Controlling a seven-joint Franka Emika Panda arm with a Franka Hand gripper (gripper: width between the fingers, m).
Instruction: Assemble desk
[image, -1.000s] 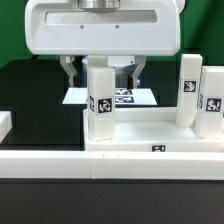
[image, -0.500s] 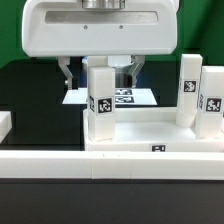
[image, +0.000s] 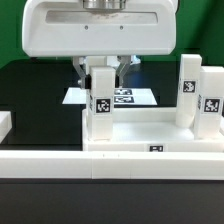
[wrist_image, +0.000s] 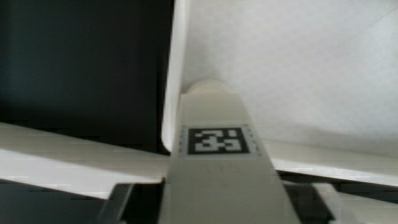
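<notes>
Exterior view: I see the pincer (image: 102, 68) under the white wrist housing, its two fingers (image: 84, 70) closed in against the top of one upright leg (image: 101, 100).
Pincer state: clamped on that leg at its upper end, jaws narrowed to the leg's width, pads touching both sides.
Held leg: short, square-section, white, standing upright at the desk top's corner on the exterior view's left, a black-and-white tag on its front face.
Desk top (image: 140, 135): large white rimmed panel lying flat on the black surface (image: 35, 90), a small tag on its front rim.
Other legs (image: 188, 92): two more stand upright at the exterior view's right end of the desk top, each tagged, well apart from the held one.
Marker board (image: 135, 97): flat on the surface behind the desk top, partly hidden by the held leg.
Wrist view: I look down the tagged leg (wrist_image: 221, 140) between the finger pads, with the desk top's rim (wrist_image: 178, 60) beside it.
</notes>
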